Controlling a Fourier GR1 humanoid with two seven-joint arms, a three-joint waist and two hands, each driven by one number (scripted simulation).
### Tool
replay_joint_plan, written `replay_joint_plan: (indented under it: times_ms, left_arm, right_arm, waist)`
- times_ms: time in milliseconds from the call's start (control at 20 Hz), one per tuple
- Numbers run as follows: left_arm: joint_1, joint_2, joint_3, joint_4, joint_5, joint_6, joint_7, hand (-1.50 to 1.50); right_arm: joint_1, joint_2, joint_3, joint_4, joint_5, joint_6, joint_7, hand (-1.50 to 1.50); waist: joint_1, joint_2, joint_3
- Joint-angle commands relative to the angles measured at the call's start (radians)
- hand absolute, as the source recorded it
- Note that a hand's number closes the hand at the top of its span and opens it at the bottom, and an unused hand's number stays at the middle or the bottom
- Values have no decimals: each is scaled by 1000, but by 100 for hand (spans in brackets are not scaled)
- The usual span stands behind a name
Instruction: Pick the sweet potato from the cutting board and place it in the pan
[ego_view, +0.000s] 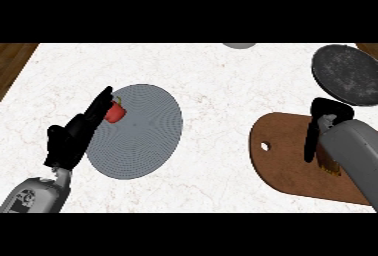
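- At 4 o'clock on the white counter (221, 90) lies the brown cutting board (288, 165). Its rounded end with the hanging hole faces 9 o'clock, and its far end is covered by the grey right forearm (354, 150) and cut off by the view's right edge.
- Only a small striped orange-brown sliver of the sweet potato (329, 167) shows on the board. It is tucked against the forearm, just toward 6 o'clock from the right hand (322, 117).
- With so little showing, the sweet potato's long axis and the way it points cannot be read.
- The right hand hangs over the board with its black length running toward 6 o'clock. I cannot tell whether it is open or closed round anything.
- The dark round pan (347, 75) sits at 2 o'clock, off the board, its right side cut by the edge.
- At 9 o'clock the left hand (70, 140) is open, with straight fingers (100, 102) close together and aimed at 1 o'clock over the left rim of a grey plate (148, 145).
- A small red fruit (114, 113) sits beside those fingers, partly hidden by them.
- A pale grey object (240, 45) at 12 o'clock is mostly cut off and cannot be identified.
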Motion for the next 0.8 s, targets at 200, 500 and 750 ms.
replay_joint_plan:
  times_ms: [200, 500, 750]
  left_arm:
    - [-3, 1, 46, 4, 11, -11, 10, 0]
    - [55, -36, 19, -20, -29, 11, -16, 0]
    - [35, -36, 31, 20, -35, -26, -34, 0]
  right_arm:
    - [-35, 33, 12, 75, 38, 119, 193, -150]
    - [30, 51, 9, -6, 72, 96, 231, -150]
    - [-14, 93, -2, 124, 142, 75, 178, -150]
  waist:
    - [-20, -2, 1]
    - [-32, -8, 0]
    - [-14, 2, 1]
